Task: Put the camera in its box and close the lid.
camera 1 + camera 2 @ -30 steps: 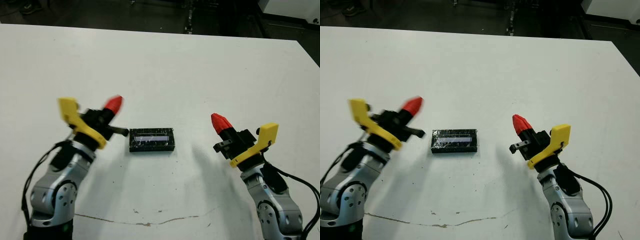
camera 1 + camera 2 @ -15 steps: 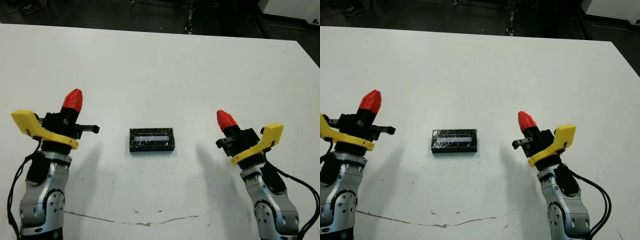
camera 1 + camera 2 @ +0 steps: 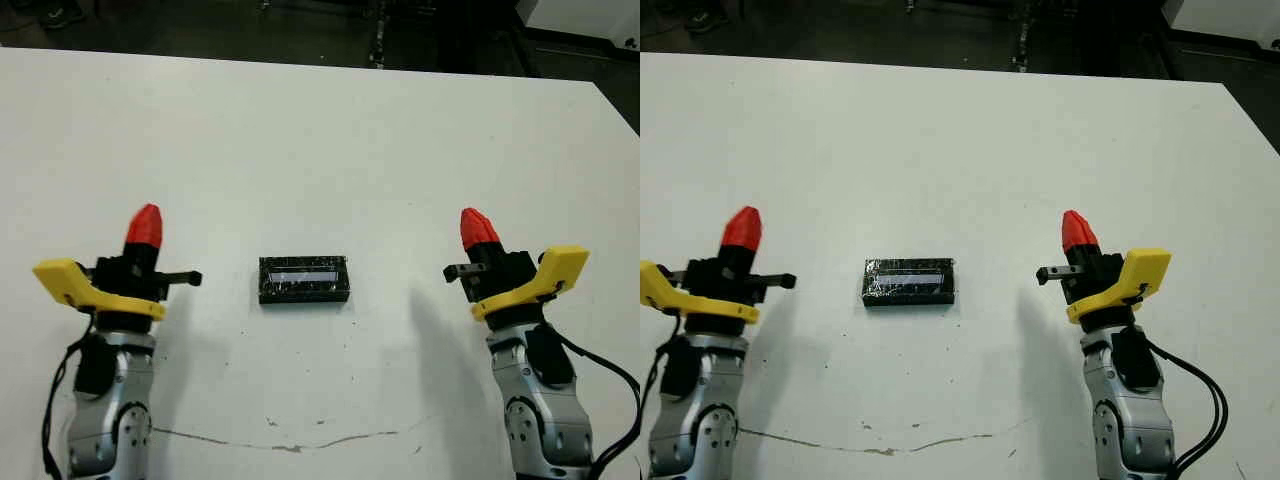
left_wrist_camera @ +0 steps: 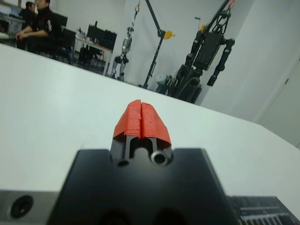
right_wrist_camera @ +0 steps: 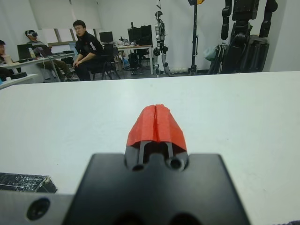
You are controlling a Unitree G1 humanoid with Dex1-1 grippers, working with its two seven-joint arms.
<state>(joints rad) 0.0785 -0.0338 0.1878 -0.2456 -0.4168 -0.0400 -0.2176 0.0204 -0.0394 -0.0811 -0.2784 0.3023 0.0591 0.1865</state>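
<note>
white table [image 3: 320,120] | lid [image 3: 304,279] sits closed on the box at centre | left gripper [image 3: 143,226] at 9 o'clock, right gripper [image 3: 478,229] at 3 o'clock, both pinched together, empty | camera unseen, likely boxed | task looks complete; next: nothing

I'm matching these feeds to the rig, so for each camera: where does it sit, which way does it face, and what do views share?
Head pair: look forward and down at the table, both arms at the sides, left gripper, right gripper.
Left wrist: looks along its shut jaws across the table toward people.
Right wrist: likewise over its own shut jaws.
Shared: the lid, central in the head views, clipped at both wrist views' edges.
</note>
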